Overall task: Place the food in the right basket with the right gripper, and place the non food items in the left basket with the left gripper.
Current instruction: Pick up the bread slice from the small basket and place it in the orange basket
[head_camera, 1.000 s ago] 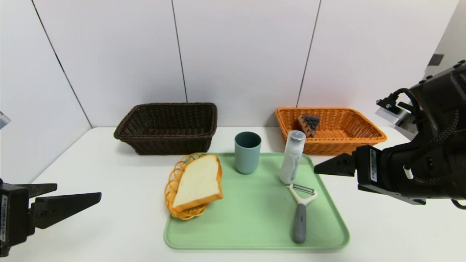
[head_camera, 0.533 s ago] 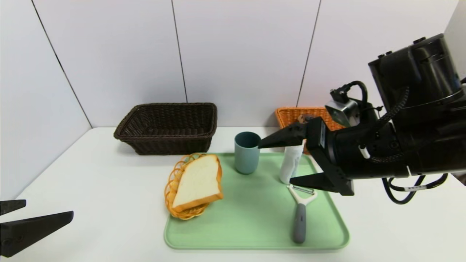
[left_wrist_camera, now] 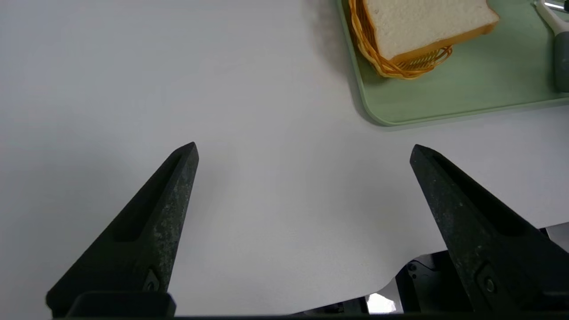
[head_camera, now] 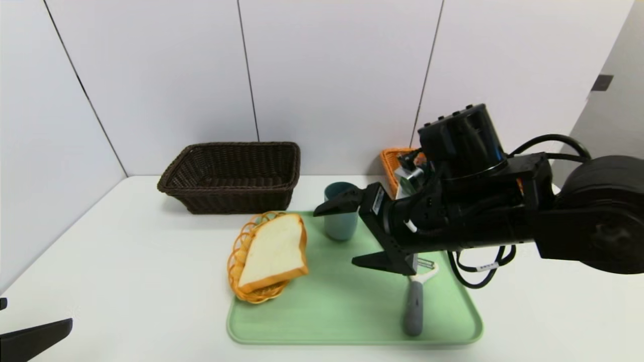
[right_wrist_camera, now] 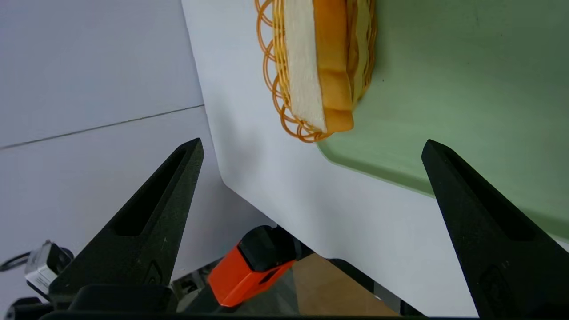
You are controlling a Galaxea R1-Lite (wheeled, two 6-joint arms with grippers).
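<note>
White table [head_camera: 151, 261] vs pale panel wall [head_camera: 332, 75] w/ dark vertical seams

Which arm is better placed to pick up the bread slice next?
Right. The right gripper hangs open over the green tray, facing the bread slice, which is food. The left gripper is open over bare table by the near edge.
</note>
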